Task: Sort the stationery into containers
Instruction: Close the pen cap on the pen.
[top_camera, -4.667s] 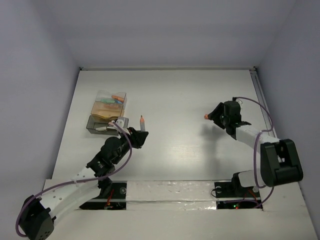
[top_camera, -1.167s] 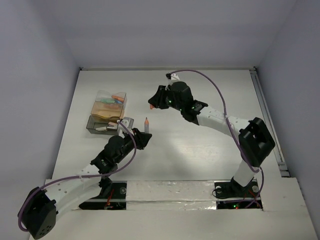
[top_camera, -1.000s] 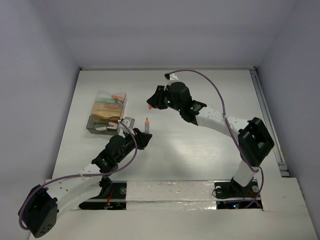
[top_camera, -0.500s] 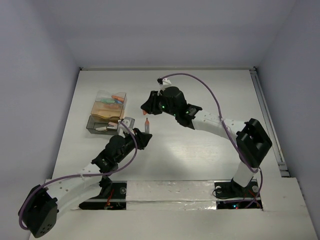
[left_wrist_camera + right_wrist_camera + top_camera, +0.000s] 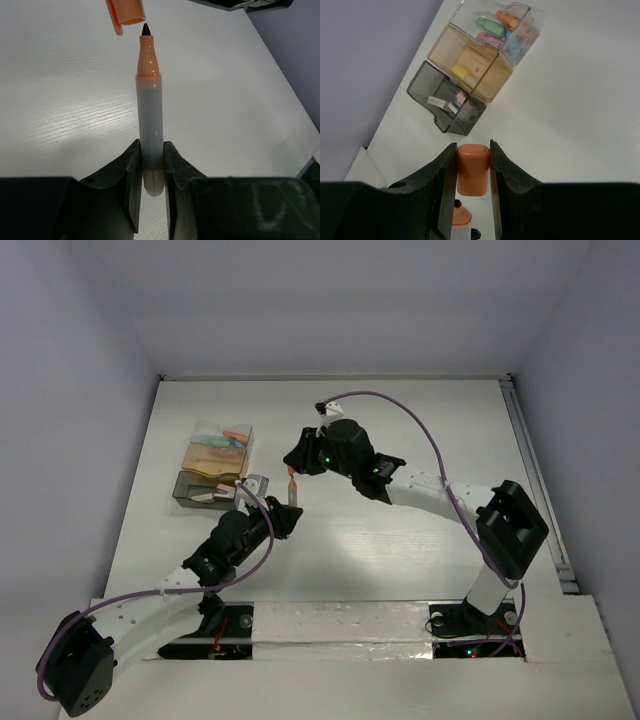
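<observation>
Surface (image 5: 420, 440): white; containers at its far left.
Containers (image 5: 490, 80): clear, tan and grey compartments holding small coloured pieces.
Left hand (image 5: 151, 147): clenched on the marker (image 5: 149, 110), upright, tip bare.
Right hand (image 5: 472, 146): grasping the orange cap (image 5: 472, 175), just above the marker tip.

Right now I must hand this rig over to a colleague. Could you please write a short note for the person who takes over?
Left gripper: shut on the marker, held upright with its tip bare.
Right gripper: shut on the orange cap, just above the tip and slightly to one side, not on it.
Containers: far left of the table, with several coloured pieces already inside.
Left to do: probably seat the cap, then put the marker in the containers.
</observation>
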### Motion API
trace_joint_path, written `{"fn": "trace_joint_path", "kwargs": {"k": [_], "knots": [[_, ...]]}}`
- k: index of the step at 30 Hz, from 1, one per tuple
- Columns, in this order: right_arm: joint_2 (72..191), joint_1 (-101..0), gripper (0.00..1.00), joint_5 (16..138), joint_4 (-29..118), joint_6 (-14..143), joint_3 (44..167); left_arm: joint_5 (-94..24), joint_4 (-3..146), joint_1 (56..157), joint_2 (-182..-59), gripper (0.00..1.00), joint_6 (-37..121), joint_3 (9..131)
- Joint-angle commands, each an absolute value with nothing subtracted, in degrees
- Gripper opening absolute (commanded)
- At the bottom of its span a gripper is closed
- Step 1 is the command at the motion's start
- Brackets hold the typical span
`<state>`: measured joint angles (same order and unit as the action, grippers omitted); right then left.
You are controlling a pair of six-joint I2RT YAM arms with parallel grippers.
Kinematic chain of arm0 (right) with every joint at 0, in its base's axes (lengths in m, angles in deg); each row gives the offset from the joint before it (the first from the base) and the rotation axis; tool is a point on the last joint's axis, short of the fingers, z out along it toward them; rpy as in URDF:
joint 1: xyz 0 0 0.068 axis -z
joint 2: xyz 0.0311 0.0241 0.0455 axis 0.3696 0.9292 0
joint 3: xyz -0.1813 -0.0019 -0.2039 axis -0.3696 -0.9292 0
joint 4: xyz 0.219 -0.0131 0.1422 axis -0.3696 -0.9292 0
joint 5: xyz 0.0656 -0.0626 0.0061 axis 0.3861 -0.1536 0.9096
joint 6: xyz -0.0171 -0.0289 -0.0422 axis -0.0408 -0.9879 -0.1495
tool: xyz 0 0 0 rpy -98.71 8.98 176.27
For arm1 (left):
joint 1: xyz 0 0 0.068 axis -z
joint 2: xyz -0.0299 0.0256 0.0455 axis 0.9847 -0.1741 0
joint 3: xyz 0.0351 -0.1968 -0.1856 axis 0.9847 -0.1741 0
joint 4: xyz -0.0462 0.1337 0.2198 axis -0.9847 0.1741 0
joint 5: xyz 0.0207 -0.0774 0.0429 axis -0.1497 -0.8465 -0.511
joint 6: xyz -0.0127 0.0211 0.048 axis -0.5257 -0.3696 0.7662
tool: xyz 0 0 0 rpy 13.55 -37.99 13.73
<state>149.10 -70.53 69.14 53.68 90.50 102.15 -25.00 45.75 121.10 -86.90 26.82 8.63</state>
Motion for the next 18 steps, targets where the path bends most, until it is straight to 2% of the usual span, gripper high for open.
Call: {"fn": "trace_joint_path", "kwargs": {"k": [1,18], "knots": [[144.96,-71.44,0.05,66.98,57.84,89.57,101.47,-24.59,44.23,120.93,-86.60,0.00,27.74,9.48],[144.95,-72.49,0.06,66.45,58.81,89.48,100.24,-24.85,43.96,120.93,-86.16,0.00,27.74,9.40]]}}
